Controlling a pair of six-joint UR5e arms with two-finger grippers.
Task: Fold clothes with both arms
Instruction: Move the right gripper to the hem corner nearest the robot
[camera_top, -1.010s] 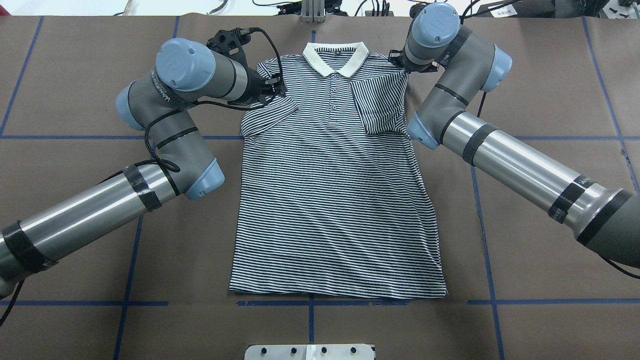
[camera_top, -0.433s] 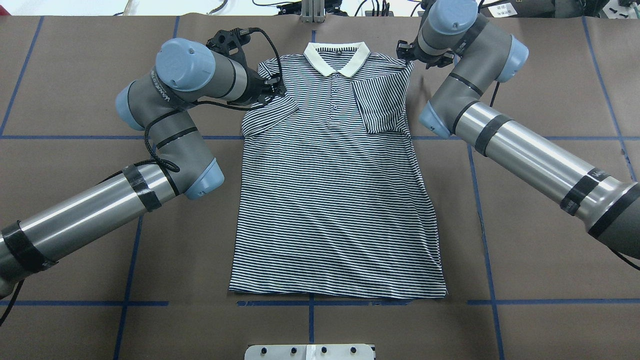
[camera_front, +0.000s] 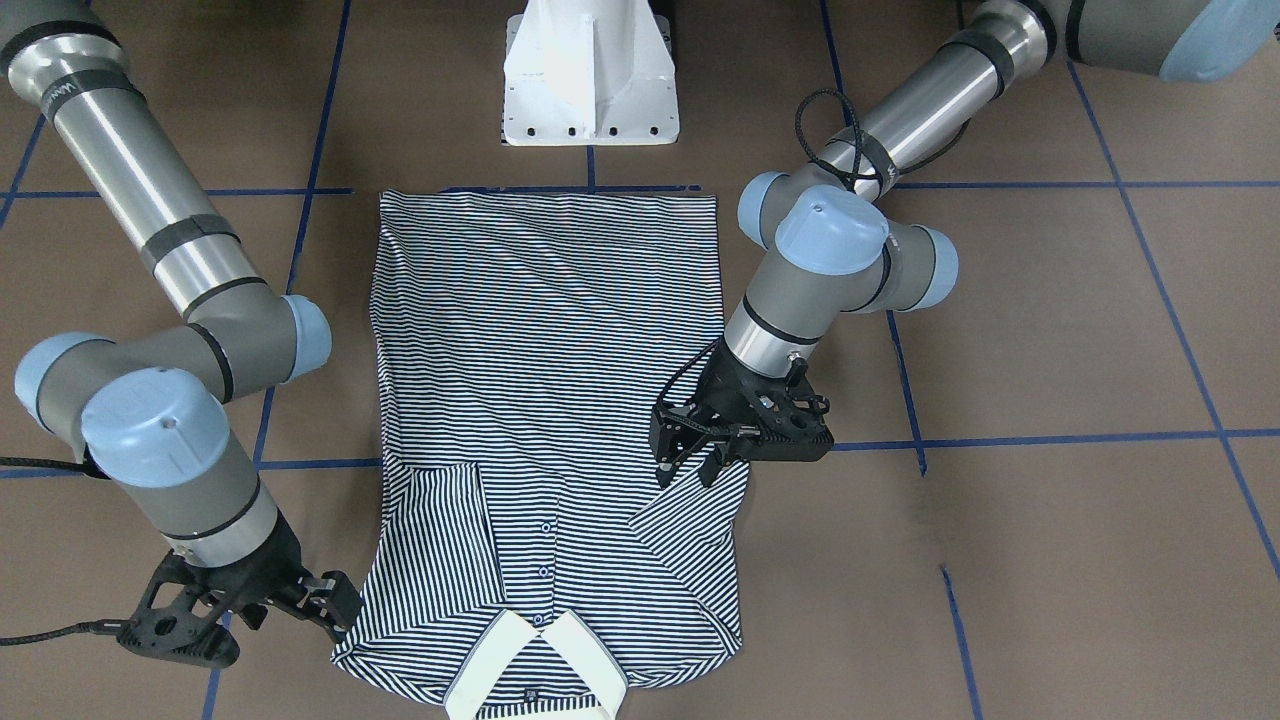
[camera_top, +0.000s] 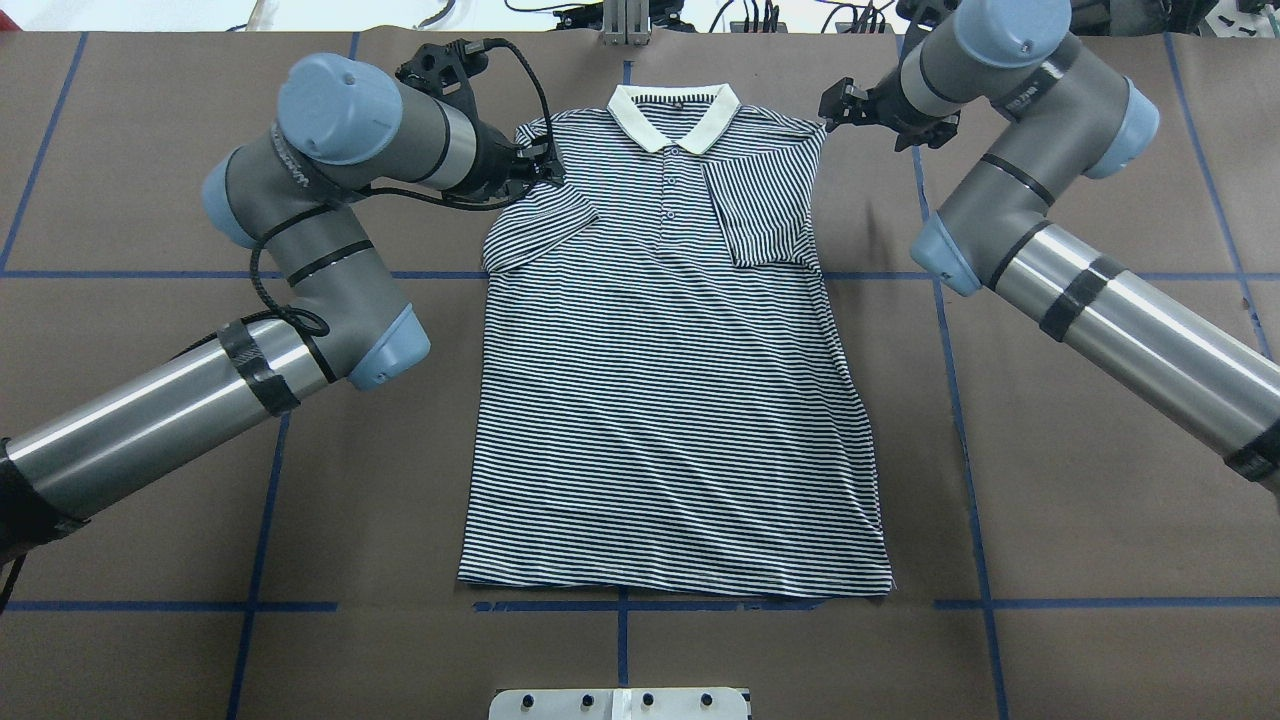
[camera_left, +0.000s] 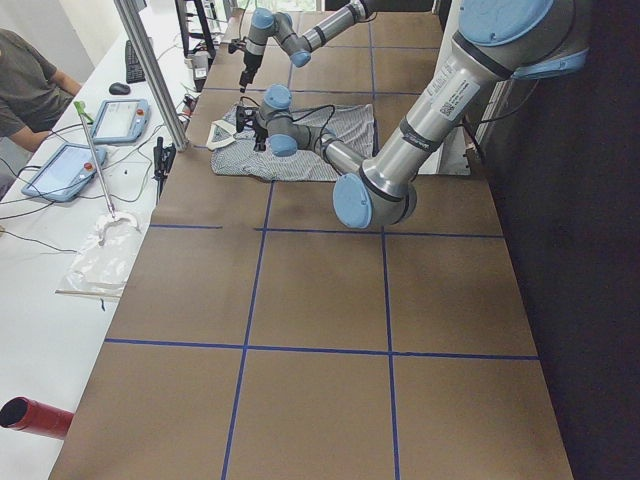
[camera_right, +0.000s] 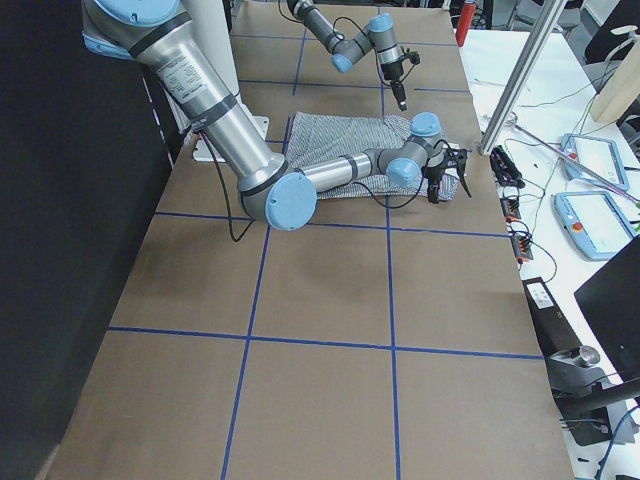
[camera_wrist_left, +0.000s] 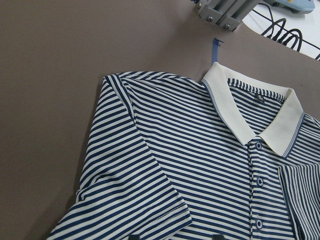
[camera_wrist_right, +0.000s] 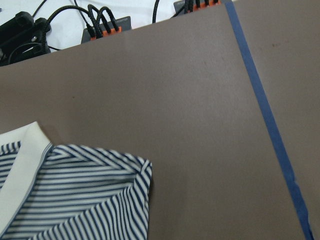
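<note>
The striped polo shirt (camera_top: 670, 400) lies flat and face up on the brown table, its cream collar (camera_top: 672, 118) at the far edge. Both short sleeves are folded inward onto the chest. My left gripper (camera_top: 545, 165) hovers open just over the folded sleeve on its side and holds nothing; it also shows in the front view (camera_front: 688, 470). My right gripper (camera_top: 832, 108) is open and empty, just off the shirt's shoulder corner (camera_wrist_right: 142, 167). The left wrist view shows the collar and placket (camera_wrist_left: 257, 180).
The white pedestal base (camera_front: 590, 80) stands at the hem side. Blue tape lines (camera_top: 960, 420) cross the brown table cover. Cables and power strips (camera_wrist_right: 105, 27) lie past the far edge. An operator (camera_left: 30, 85) sits beside tablets at the side bench.
My right arm has drawn back to the right, off the shirt's shoulder. My left arm has shifted slightly left. The shirt has not moved.
</note>
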